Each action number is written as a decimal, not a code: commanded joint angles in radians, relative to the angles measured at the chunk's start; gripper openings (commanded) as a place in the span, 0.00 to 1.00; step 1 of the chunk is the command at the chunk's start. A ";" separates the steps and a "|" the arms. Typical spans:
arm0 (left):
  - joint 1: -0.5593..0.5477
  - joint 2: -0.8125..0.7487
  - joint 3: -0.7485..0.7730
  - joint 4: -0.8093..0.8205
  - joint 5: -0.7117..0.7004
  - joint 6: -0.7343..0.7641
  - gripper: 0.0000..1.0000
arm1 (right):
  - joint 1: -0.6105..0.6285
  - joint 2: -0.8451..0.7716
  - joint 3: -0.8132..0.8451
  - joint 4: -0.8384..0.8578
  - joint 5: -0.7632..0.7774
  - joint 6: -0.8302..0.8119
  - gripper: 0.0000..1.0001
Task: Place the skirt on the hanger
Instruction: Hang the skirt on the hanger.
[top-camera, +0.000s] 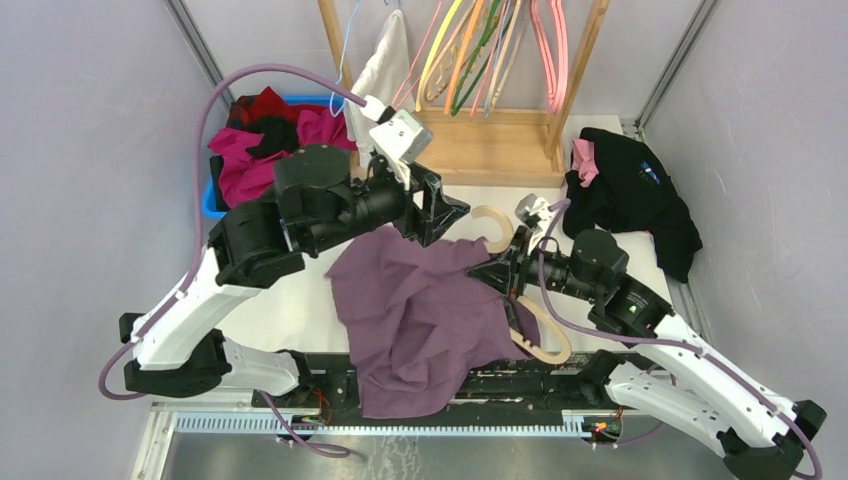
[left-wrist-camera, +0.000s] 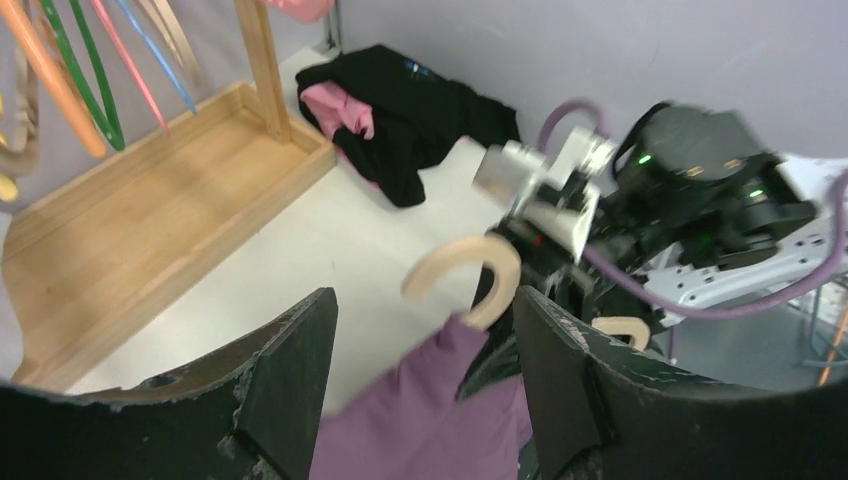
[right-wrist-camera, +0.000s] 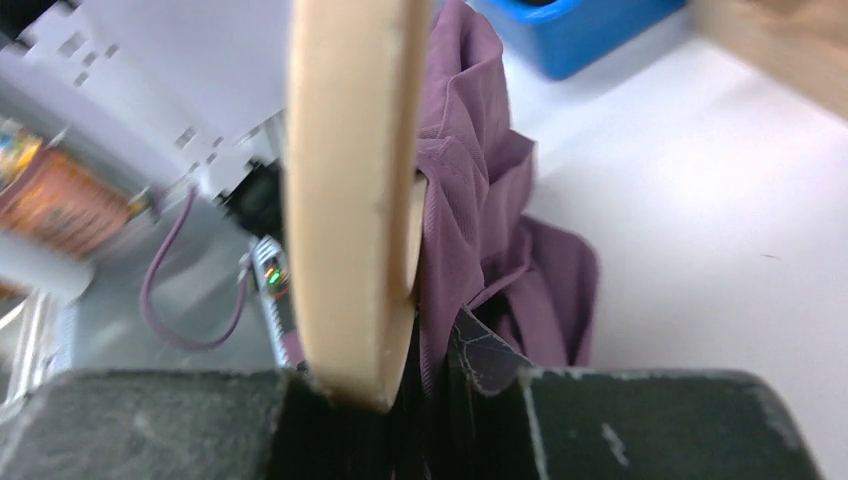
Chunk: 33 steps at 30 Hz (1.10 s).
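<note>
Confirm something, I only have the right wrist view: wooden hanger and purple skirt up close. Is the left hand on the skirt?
Observer: No. The left hand is open at the far edge of the skirt, fingers wide apart, gripping nothing.
Operator: Where does the hook point?
Observer: The hook of the hanger sticks out past the skirt over the table, toward the wooden rack at the back.
Operator: Is the skirt all on the table?
Observer: No. Its near end lies over the black rail between the arm bases.
</note>
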 joint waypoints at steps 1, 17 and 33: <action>-0.003 -0.003 -0.040 0.010 -0.049 -0.059 0.72 | -0.008 -0.076 0.056 0.145 0.417 0.038 0.01; -0.049 -0.255 -0.853 0.372 0.149 -0.363 0.62 | -0.009 -0.055 -0.102 0.668 0.779 0.188 0.01; -0.243 -0.213 -1.344 1.159 -0.241 -0.565 0.63 | -0.007 -0.043 -0.104 0.656 0.803 0.236 0.01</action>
